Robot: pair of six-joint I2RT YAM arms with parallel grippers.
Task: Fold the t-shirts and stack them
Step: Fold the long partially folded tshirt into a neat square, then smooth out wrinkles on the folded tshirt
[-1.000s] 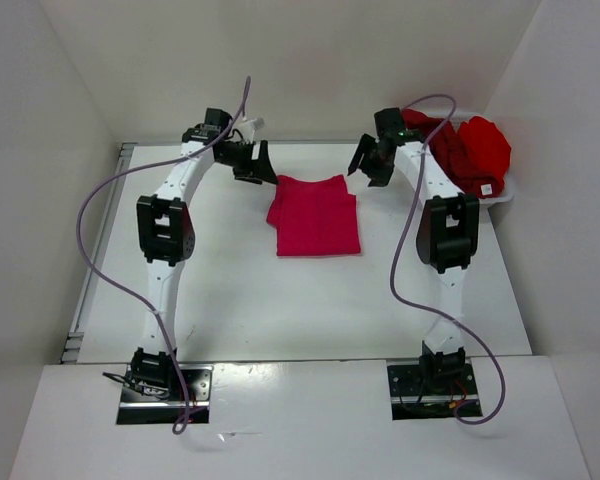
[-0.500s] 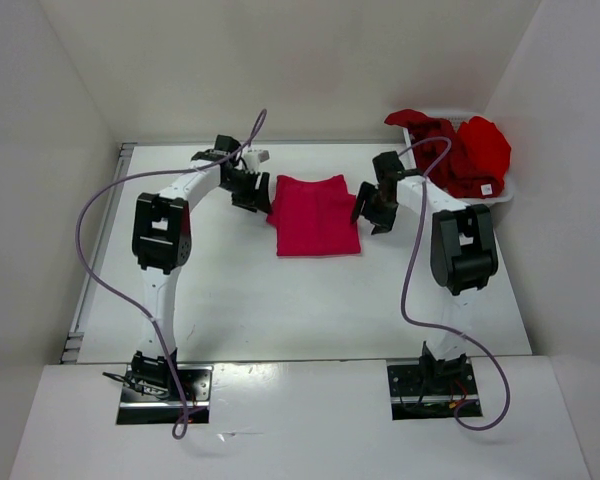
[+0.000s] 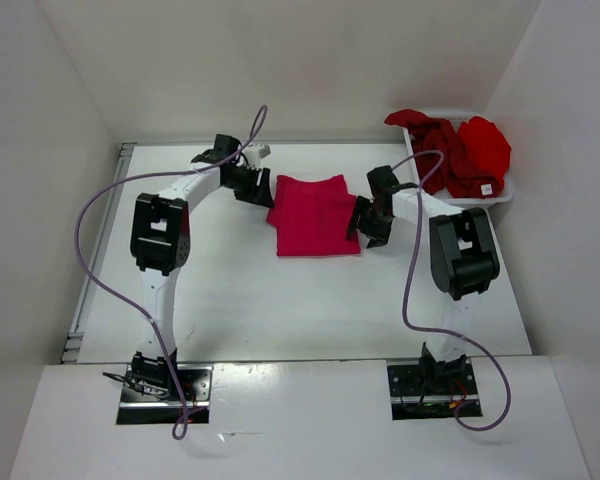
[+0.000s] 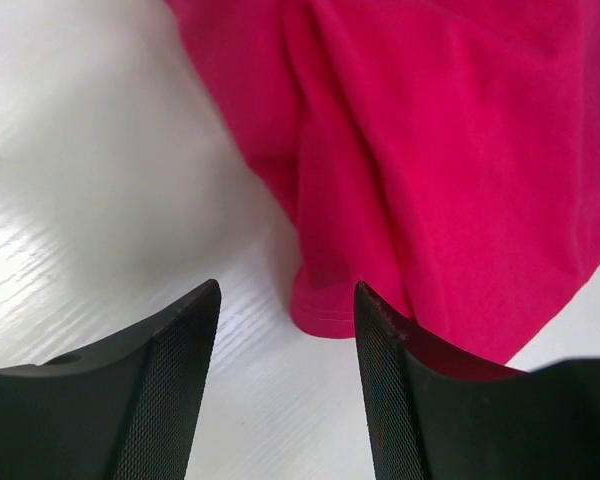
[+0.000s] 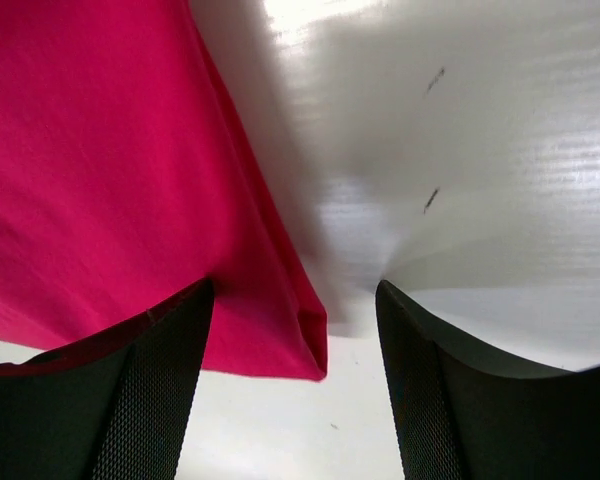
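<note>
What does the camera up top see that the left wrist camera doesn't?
Only the top camera shows the white basket holding the maroon t-shirt and the bright red t-shirt, plus the right pincer. Only the left wrist camera shows the hem corner of the pink t-shirt up close, just beyond the open left pincer. Both show the pink t-shirt lying on the white table.

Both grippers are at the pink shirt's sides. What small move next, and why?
Probably close both: the left gripper and right gripper stand open, each with a corner of the pinkish-crimson t-shirt between its fingers, so pinching would secure it for the next fold.
</note>
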